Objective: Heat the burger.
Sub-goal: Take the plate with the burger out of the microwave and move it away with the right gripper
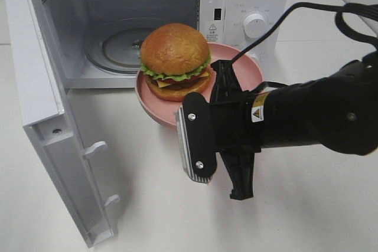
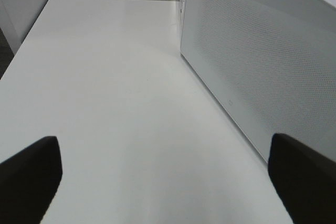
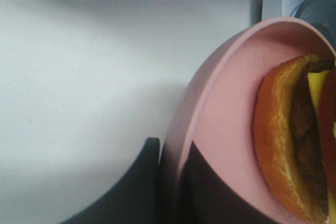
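Resting on the pink plate (image 1: 245,72), burger (image 1: 176,60) just beyond right pincer (image 3: 170,182) clamped on rim.

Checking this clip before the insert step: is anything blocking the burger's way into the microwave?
Nothing visible. The microwave door is swung wide to the left, the cavity holds only its glass turntable, and the burger on the pink plate, clamped at the rim by the right gripper, is right at the opening.

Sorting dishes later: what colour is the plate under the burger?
Pink, clearest in the right wrist view: plate, burger.
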{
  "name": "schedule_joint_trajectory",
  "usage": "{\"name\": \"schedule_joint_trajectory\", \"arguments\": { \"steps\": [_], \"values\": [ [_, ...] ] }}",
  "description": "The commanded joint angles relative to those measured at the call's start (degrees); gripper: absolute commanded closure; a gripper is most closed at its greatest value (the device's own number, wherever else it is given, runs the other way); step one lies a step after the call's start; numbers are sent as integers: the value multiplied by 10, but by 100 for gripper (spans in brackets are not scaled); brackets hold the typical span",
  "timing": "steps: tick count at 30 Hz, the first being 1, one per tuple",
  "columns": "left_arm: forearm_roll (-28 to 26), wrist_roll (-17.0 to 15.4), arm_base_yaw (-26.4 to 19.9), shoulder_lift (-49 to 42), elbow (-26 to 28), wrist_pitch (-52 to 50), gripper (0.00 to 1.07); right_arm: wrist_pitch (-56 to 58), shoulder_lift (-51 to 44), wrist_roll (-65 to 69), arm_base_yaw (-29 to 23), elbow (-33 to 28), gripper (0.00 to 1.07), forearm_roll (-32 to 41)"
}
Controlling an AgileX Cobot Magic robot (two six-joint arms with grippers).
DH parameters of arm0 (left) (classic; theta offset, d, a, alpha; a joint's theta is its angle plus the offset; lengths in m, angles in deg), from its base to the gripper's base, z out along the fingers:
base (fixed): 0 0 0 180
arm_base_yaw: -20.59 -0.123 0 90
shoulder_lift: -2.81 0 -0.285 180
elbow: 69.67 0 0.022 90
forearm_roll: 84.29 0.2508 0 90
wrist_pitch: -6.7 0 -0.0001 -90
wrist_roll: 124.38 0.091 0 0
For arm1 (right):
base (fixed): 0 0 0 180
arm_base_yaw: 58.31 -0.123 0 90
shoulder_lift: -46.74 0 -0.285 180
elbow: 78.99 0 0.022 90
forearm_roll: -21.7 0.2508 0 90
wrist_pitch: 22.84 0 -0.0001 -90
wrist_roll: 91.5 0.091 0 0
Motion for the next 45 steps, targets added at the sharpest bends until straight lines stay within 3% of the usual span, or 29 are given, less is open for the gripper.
{"name": "schedule_joint_trajectory", "arguments": {
  "steps": [1, 3, 16, 38, 45],
  "values": [
    [1, -4, 0, -3, -2, -2, 6, -52, -32, -3, 1, -18, 107, 3],
    [1, -4, 0, -3, -2, -2, 6, -53, -66, -3, 1, -52, 107, 3],
    [1, -4, 0, -3, -2, -2, 6, -17, -195, 5, 1, -132, 107, 3],
    [1, -4, 0, -3, -2, -2, 6, 139, -413, 13, 1, -195, 107, -5],
    [1, -4, 0, -3, -2, -2, 6, 205, -473, 101, 1, -195, 107, -90]
  ]
}}
